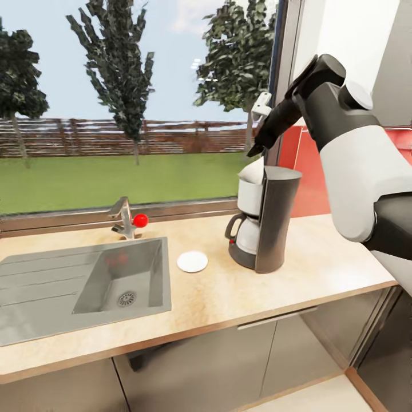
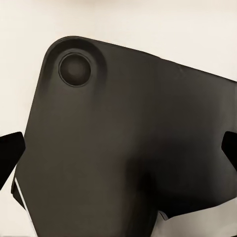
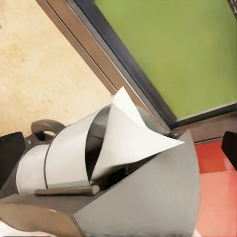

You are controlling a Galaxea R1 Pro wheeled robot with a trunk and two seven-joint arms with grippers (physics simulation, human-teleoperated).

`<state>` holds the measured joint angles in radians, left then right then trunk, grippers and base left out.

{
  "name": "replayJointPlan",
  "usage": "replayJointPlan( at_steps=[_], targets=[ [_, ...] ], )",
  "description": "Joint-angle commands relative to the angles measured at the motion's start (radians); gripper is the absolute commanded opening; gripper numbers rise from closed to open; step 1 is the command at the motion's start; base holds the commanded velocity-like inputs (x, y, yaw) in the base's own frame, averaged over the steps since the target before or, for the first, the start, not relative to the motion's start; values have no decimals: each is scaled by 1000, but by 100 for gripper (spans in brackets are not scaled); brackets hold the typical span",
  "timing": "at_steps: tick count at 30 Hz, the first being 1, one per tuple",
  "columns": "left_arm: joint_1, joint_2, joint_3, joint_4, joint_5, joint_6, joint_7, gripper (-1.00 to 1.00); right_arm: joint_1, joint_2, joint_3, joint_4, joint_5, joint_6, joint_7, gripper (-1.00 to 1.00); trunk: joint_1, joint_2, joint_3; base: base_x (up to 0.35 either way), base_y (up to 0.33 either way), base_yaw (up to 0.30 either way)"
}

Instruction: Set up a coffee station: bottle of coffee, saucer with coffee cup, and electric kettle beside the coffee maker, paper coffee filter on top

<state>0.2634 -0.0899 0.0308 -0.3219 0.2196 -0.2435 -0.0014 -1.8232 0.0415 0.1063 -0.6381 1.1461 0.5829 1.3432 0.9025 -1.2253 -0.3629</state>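
Going from the left along the light beige wood-grain table [image 1: 320, 269], a grey steel sink [image 1: 86, 289] with a red-knobbed tap [image 1: 129, 220] is sitting under the window, then the small flat round white saucer [image 1: 192, 261] is lying bare just beside the basin, near the tall dark grey coffee maker with its white carafe [image 1: 264, 220]. The step in hand appears to be the filter: in the right wrist view a white folded paper coffee filter [image 3: 126, 138] is resting point-up in the open top of the machine (tilted, not fully seated, as far as I can judge). The right gripper [image 1: 260, 129] is hanging just above the machine; its dark fingertips [image 3: 11, 148] are showing wide apart at the edges of that view with nothing between them, so the jaws are standing open and empty. The left gripper's jaws [image 2: 118, 148] are likewise parting wide, facing a dark robot panel, holding nothing. Next, I judge, the arm should be lifting clear without brushing the filter, then fetching the cup for the saucer.
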Motion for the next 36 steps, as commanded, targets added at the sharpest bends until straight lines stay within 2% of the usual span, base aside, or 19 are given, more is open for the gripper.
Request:
replayJointPlan(
  at_steps=[1,7,26,36],
  targets=[
    [0,-1,3,-2,1,-1,0,100,-1,0,1,-1,3,10,6,100,0,-1,-1,-163,0,0],
    [0,-1,3,-2,1,0,0,100,-1,-2,0,-3,4,9,20,100,0,-1,-1,-213,0,0],
    [0,-1,4,-2,1,-1,0,100,-1,-3,1,-3,3,9,27,100,0,-1,-1,-62,0,0],
    [0,0,4,-2,1,-1,0,100,-1,-3,1,-3,3,9,27,100,0,-1,-1,-291,0,0]
  ],
)
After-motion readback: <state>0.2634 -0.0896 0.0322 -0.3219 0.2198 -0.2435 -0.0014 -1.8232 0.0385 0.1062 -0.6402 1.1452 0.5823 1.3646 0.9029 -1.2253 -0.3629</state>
